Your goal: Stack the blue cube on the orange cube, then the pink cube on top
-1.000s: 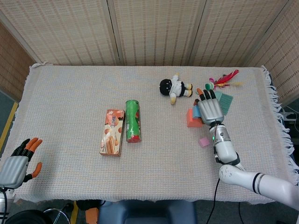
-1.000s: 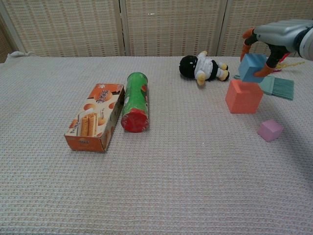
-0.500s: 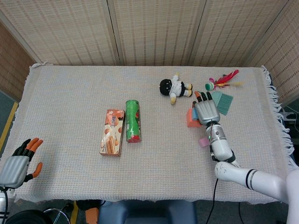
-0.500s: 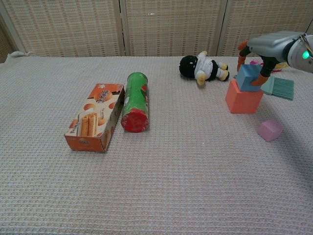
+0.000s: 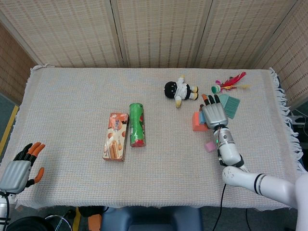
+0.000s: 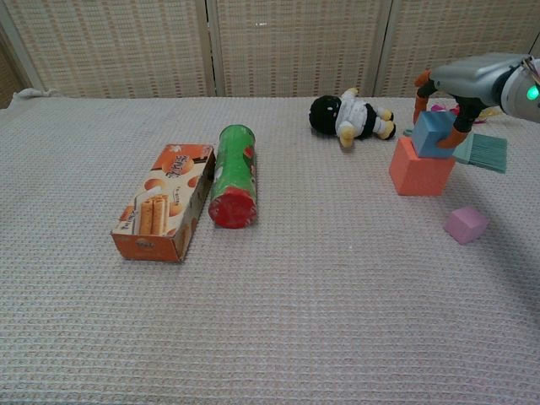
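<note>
Tabletop (image 5: pixel 72 96): covered with a pale woven cloth, fringed at the right edge.

Biscuit box (image 6: pixel 164 200): lying flat left of centre, just beside a green can (image 6: pixel 234 173) on its side, red lid toward the chest camera.

Right hand (image 6: pixel 460 80): held over the stack at the right side, orange fingertips down on either side of the blue cube (image 6: pixel 434 133), grasping it. Seen from above in the head view (image 5: pixel 214 113), covering most of the cube.

Left hand (image 5: pixel 19 166): at the near left corner of the tabletop, fingers apart, holding nothing.

Orange cube (image 6: pixel 419 166): on the cloth, right of centre. Blue cube resting on its top face, set toward the front right, slightly turned.

Doll (image 6: pixel 348 116): black head, white body, lying behind and left of the orange cube.

Teal brush (image 6: pixel 483 151): just right of the stack.

Pink cube (image 6: pixel 466 224): on the cloth, near the orange cube, apart from it, on the camera side.

Feathered toy (image 5: pixel 230 82): at the far right.
</note>
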`<action>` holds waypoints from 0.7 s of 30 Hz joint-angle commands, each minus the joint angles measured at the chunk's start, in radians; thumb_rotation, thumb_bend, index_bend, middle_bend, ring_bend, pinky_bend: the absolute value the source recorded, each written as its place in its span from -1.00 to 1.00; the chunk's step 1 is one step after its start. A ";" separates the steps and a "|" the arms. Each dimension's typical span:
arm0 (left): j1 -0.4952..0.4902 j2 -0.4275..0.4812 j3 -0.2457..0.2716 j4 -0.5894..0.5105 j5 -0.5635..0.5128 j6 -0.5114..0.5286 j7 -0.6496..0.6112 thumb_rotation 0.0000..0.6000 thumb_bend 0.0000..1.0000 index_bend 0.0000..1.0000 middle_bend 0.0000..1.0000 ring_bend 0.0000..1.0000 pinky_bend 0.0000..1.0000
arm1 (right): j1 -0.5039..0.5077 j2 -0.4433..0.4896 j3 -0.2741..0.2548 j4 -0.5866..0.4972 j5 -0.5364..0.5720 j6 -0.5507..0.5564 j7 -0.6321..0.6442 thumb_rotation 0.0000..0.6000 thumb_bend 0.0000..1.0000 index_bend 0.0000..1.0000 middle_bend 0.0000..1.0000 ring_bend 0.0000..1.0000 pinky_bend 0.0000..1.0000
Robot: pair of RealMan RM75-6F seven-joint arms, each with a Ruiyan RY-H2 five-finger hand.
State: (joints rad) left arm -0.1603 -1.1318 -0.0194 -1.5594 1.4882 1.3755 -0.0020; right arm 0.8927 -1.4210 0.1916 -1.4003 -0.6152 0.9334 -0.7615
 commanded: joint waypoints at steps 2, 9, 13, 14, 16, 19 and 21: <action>0.000 0.000 0.000 -0.001 -0.001 0.001 0.001 1.00 -0.08 -0.84 -0.94 -1.00 -0.62 | 0.003 0.002 -0.004 -0.003 -0.002 0.001 0.005 1.00 -0.66 -0.21 -1.00 -1.00 -1.00; 0.000 0.001 0.000 0.000 -0.001 0.000 0.000 1.00 -0.08 -0.84 -0.94 -1.00 -0.62 | 0.009 -0.001 -0.016 -0.002 0.007 0.008 0.002 1.00 -0.66 -0.25 -1.00 -1.00 -1.00; -0.001 0.001 0.001 0.000 0.000 0.000 -0.001 1.00 -0.08 -0.84 -0.94 -1.00 -0.61 | 0.012 -0.003 -0.023 0.001 0.014 0.014 -0.005 1.00 -0.66 -0.25 -1.00 -1.00 -1.00; -0.001 0.001 0.001 0.000 0.000 0.000 -0.001 1.00 -0.08 -0.84 -0.94 -1.00 -0.61 | 0.012 -0.004 -0.024 0.001 0.015 0.014 -0.005 1.00 -0.66 -0.25 -1.00 -1.00 -1.00; -0.001 0.000 0.001 0.001 -0.001 -0.001 0.000 1.00 -0.08 -0.84 -0.94 -1.00 -0.61 | 0.014 -0.004 -0.025 0.002 0.016 0.014 -0.004 1.00 -0.66 -0.25 -1.00 -1.00 -1.00; -0.001 0.000 0.001 0.001 -0.001 -0.002 0.000 1.00 -0.08 -0.84 -0.94 -1.00 -0.61 | 0.016 -0.006 -0.026 0.004 0.017 0.014 -0.003 1.00 -0.65 -0.32 -1.00 -1.00 -1.00; -0.001 0.000 0.001 0.000 -0.002 -0.003 0.000 1.00 -0.08 -0.84 -0.94 -1.00 -0.61 | 0.017 -0.007 -0.027 0.004 0.017 0.014 -0.001 1.00 -0.66 -0.37 -1.00 -1.00 -1.00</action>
State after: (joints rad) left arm -0.1617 -1.1315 -0.0178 -1.5592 1.4862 1.3728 -0.0017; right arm 0.9102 -1.4279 0.1646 -1.3960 -0.5985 0.9477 -0.7628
